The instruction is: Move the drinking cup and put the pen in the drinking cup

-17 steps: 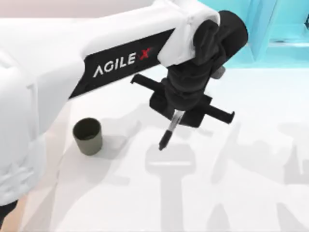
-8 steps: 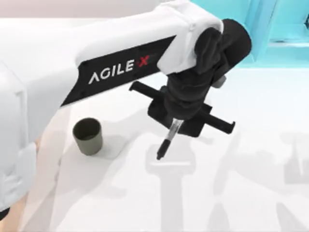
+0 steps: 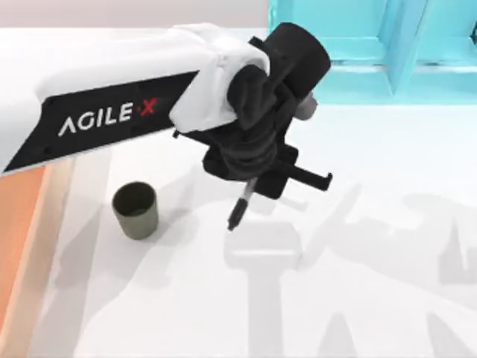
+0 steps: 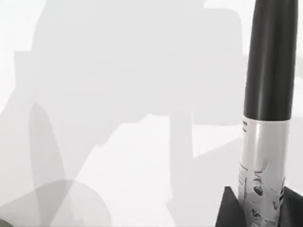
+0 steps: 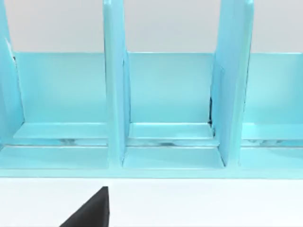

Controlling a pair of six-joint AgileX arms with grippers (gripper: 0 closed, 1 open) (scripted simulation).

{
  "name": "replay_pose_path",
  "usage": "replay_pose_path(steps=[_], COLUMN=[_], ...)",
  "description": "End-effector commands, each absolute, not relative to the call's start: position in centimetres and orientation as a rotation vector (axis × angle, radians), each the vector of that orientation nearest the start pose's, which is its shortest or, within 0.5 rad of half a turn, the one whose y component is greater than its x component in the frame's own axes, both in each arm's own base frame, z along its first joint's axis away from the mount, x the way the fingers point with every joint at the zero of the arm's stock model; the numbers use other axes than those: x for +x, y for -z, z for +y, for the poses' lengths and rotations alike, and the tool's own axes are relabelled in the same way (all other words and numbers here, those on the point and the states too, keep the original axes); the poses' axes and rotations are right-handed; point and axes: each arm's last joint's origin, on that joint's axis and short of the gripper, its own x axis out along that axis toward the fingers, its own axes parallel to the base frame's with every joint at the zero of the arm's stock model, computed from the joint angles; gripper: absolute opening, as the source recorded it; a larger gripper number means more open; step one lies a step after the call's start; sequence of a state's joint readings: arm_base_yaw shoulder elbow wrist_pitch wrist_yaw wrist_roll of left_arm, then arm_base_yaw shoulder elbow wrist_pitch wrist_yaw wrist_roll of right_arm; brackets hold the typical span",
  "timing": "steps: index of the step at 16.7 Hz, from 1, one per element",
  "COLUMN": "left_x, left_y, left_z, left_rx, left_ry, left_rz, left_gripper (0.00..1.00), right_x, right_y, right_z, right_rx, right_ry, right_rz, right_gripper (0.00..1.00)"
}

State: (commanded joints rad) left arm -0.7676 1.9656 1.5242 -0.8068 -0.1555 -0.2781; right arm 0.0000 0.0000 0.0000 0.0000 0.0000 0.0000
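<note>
While the white table (image 3: 387,298) carries little besides broad grey shadows, a turquoise shelf unit (image 3: 373,45) stands along its far edge, beyond and to the right of the left gripper (image 3: 250,186); the right wrist view faces this unit's upright dividers (image 5: 113,94) and open bays. Nothing lies between the left gripper and the drinking cup (image 3: 135,210), which stands upright on the table to the gripper's left and slightly nearer the viewer, well apart from it. The left arm (image 3: 112,112), marked AgileX, reaches in from the left side, its black wrist bent downward above the table's middle. Its fingers are clamped on the pen (image 3: 240,207), which hangs below them, tilted, its dark tip pointing down and toward the cup, off the table surface. From the left wrist view the pen (image 4: 265,118) shows a black end and a silvery-grey barrel gripped at its base.
</note>
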Motion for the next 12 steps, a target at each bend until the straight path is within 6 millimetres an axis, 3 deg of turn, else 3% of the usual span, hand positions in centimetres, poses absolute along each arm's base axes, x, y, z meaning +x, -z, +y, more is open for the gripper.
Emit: replay_pose_path(steps=[12], left_x=[27.1], left_y=[-17.6], left_z=[-21.0], left_rx=[0.175], left_ry=[0.48], left_rz=[0.845], left_gripper=[0.0], right_x=[10.6], right_y=[-16.0], right_z=[-0.1], right_rx=[0.0], right_ry=[0.0], right_rz=[0.0], right_gripper=[1.0])
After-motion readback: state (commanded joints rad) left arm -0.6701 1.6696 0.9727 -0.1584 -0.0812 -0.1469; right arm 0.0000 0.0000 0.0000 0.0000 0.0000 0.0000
